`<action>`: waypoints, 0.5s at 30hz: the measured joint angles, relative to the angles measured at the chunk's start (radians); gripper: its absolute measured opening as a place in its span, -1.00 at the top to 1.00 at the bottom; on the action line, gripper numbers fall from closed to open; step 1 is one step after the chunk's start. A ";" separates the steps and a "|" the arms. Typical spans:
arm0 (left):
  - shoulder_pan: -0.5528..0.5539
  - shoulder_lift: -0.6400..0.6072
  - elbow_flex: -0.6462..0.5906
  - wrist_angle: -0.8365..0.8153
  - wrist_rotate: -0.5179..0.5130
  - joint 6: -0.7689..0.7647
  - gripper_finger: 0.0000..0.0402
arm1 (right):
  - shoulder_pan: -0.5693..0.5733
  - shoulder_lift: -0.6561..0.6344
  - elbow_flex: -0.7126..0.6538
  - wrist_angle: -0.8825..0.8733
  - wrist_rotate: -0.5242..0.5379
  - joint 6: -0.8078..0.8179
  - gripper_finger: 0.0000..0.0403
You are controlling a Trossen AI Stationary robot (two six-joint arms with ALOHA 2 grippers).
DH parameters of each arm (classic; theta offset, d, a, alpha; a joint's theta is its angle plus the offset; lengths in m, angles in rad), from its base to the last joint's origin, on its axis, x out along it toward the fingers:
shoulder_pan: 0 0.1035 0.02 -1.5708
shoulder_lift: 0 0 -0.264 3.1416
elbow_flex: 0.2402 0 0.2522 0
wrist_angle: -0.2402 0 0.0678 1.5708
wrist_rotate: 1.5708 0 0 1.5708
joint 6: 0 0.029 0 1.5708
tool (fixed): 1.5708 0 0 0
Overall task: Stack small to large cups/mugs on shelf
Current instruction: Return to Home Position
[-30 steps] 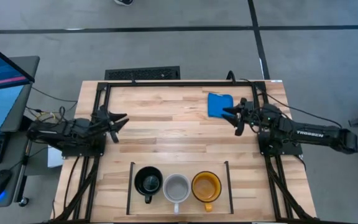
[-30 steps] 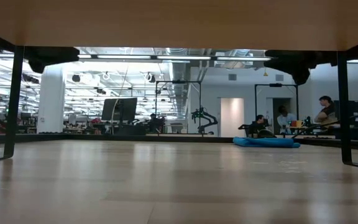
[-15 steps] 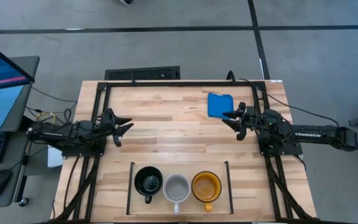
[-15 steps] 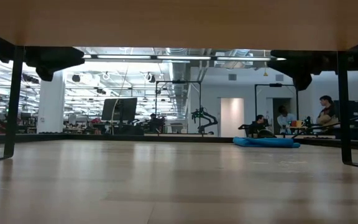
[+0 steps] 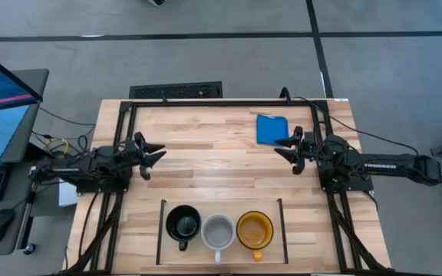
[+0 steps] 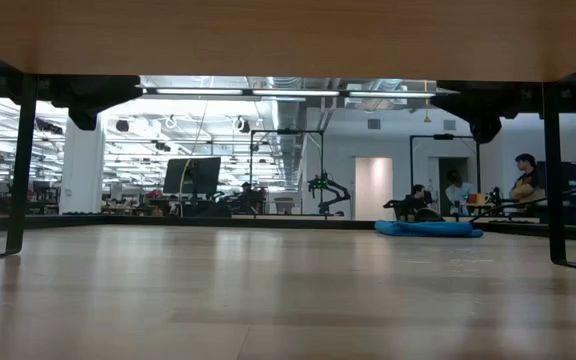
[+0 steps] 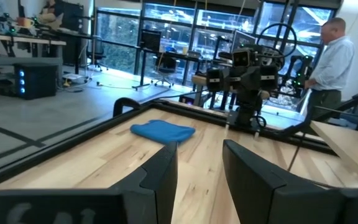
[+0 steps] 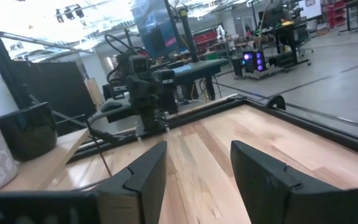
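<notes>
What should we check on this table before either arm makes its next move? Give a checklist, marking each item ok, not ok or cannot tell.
1. All three mugs on the shelf: ok. The black mug, white mug and orange mug stand in a row between its bars.
2. Mugs upright: ok. All openings face up.
3. Small-to-large order: ok as far as the high view shows. The orange mug looks largest.
4. Left gripper open and empty: ok. It is at the table's left side.
5. Right gripper open and empty: ok. It is near the blue cloth, away from the mugs.
6. Mugs touching each other: cannot tell.
</notes>
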 joint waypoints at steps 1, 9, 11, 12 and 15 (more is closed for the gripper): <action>0.009 0.000 0.000 -0.001 0.007 0.000 0.41 | 0.004 0.000 0.000 0.006 0.000 0.000 0.00; 0.070 0.000 -0.001 -0.008 0.060 -0.005 0.41 | 0.042 0.000 0.000 0.045 0.000 -0.001 0.00; 0.082 0.000 -0.001 -0.009 0.068 0.007 0.41 | 0.041 0.000 0.000 0.039 0.000 0.003 0.00; 0.087 0.000 -0.002 -0.009 0.068 0.011 0.41 | 0.038 0.000 0.000 0.039 0.000 0.004 0.00; 0.105 0.000 -0.002 -0.010 0.073 0.021 0.41 | 0.029 0.000 0.000 0.038 0.000 0.004 0.00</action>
